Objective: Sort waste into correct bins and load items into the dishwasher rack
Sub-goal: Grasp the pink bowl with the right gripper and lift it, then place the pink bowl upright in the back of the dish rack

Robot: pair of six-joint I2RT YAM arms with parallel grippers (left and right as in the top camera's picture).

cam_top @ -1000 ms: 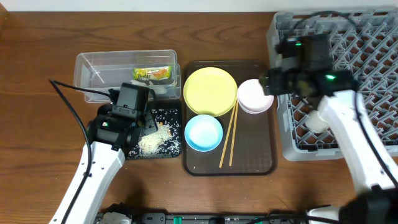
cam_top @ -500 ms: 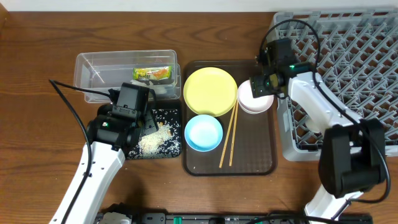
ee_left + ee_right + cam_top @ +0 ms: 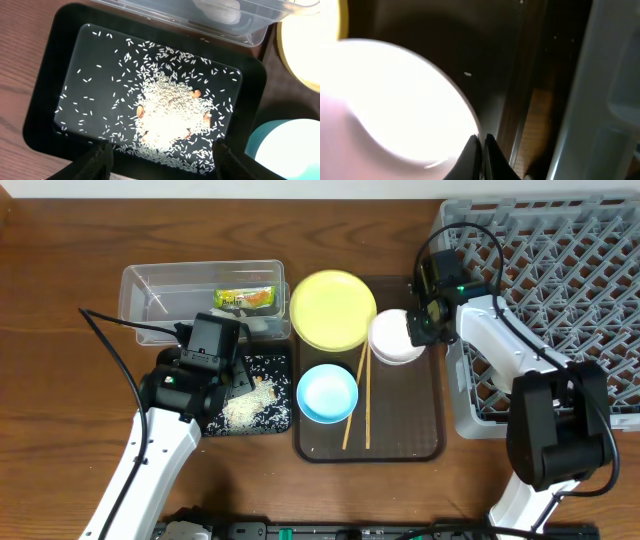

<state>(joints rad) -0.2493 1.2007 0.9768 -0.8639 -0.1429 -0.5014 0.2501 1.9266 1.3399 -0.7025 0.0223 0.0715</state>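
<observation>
My right gripper [image 3: 420,330] [image 3: 482,142] is shut at the right rim of the pale pink-white bowl [image 3: 395,340] [image 3: 395,100], its fingertips meeting on the rim's edge. That bowl sits on the brown tray beside the yellow plate [image 3: 333,310], near the light blue bowl [image 3: 327,393] and two chopsticks [image 3: 362,395]. The grey dishwasher rack [image 3: 560,280] stands to the right. My left gripper [image 3: 243,383] [image 3: 162,160] hangs open over the black tray [image 3: 275,365] [image 3: 50,100], above a rice heap [image 3: 245,405] [image 3: 170,115]. The clear tub [image 3: 150,285] holds the green-and-orange wrapper [image 3: 246,299].
The brown serving tray [image 3: 400,420] lies between the two bins and the rack. The yellow plate overhangs its far left corner, close to the clear tub. The rack's near wall [image 3: 615,90] stands just right of my right gripper. Bare wooden table lies in front.
My right arm swung from over the rack down to the pink-white bowl and its jaws closed. The bowl, plate and chopsticks shifted a little left. The left arm stayed put.
</observation>
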